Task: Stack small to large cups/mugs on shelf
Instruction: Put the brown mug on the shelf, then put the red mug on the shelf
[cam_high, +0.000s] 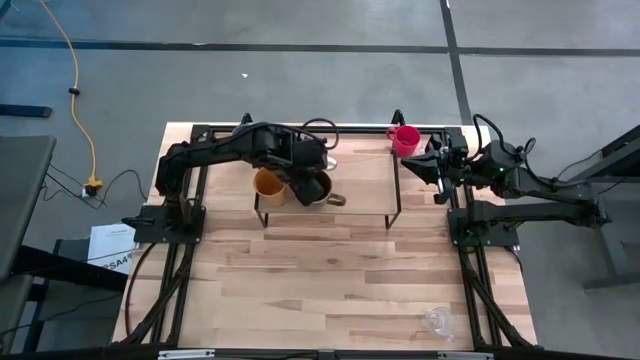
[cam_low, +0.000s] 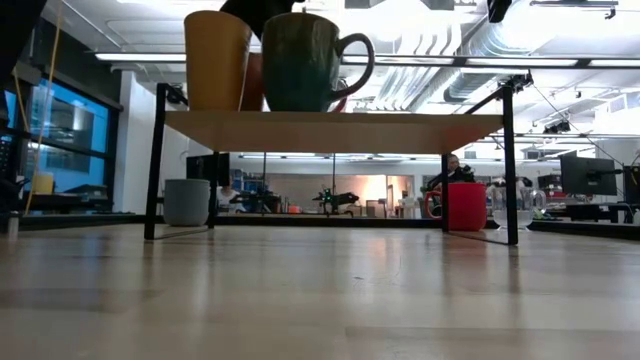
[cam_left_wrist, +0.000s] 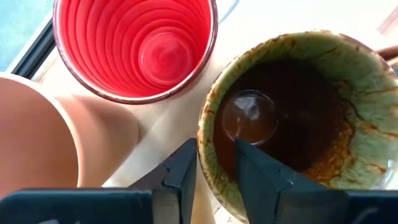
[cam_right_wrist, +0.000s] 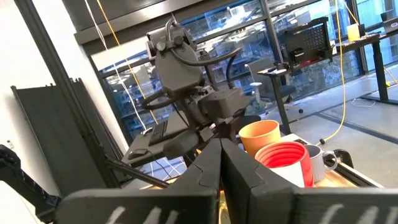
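My overhead camera looks straight down, far enough off to take in the whole table (cam_high: 330, 290) and the grey floor around it. My low camera sits at tabletop height, facing level across the wood under the shelf (cam_low: 330, 131) into the room — both views share that shelf (cam_high: 330, 175). The left wrist camera looks almost straight down, very close, into the green mug (cam_left_wrist: 298, 118) and a red cup (cam_left_wrist: 134, 46). The right wrist camera faces sideways across the table, catching the left arm (cam_right_wrist: 186, 87) — well apart.
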